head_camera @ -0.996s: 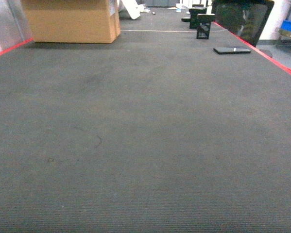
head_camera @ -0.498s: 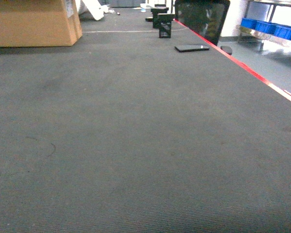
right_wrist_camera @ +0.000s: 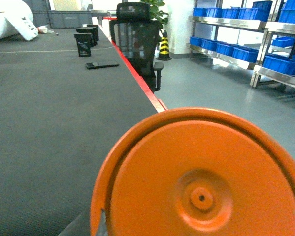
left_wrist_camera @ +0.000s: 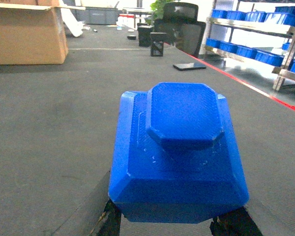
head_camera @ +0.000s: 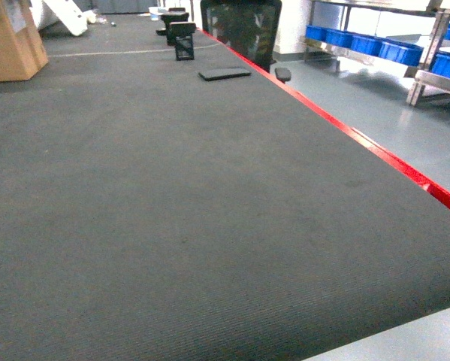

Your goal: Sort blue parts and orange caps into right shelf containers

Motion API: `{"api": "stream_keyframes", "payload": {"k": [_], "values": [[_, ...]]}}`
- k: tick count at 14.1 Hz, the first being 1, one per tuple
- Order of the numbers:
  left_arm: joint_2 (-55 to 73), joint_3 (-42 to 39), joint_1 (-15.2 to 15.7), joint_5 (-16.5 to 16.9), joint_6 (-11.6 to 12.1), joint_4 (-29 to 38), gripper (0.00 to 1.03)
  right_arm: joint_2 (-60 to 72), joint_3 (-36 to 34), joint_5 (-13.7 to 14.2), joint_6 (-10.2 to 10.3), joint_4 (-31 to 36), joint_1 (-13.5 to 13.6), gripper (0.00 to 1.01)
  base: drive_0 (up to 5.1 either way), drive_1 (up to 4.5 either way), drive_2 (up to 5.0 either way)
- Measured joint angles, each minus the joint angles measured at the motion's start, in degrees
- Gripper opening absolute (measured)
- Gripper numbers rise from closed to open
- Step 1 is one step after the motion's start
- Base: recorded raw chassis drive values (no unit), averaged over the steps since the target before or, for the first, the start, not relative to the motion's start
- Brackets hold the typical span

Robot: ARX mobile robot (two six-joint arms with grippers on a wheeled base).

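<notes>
A blue part (left_wrist_camera: 177,147), a faceted block with an octagonal top, fills the left wrist view; my left gripper (left_wrist_camera: 173,223) is shut on it, dark fingertips (left_wrist_camera: 113,221) showing under its lower corners. An orange cap (right_wrist_camera: 201,187), round with a small centre hole, fills the right wrist view, and my right gripper (right_wrist_camera: 201,232) is shut on it, its fingers almost hidden behind the cap. The right shelf containers (head_camera: 363,43), bright blue crates, stand on metal shelves at the far right; I also see these containers (right_wrist_camera: 280,64) in the right wrist view. Neither gripper shows in the head view.
Dark grey matting (head_camera: 172,210) with a red edge strip (head_camera: 375,150) lies ahead, grey floor beyond it. A black office chair (head_camera: 242,26), a flat black device (head_camera: 225,74), black stands (head_camera: 181,41) and a cardboard box (head_camera: 10,41) sit far off.
The head view has swung to the right: the cardboard box slid to the left edge, and the red strip, grey floor and shelves with blue crates now fill more of the view.
</notes>
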Motion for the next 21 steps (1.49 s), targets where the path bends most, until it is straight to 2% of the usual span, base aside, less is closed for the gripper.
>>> {"api": "stream_keyframes", "payload": {"k": [21], "values": [[0.0,0.0,0.0,0.0,0.0,-0.02,0.4,0.0,0.0,0.0,0.0,0.0,0.0,0.44,-1.5,-1.54,-1.5]]}}
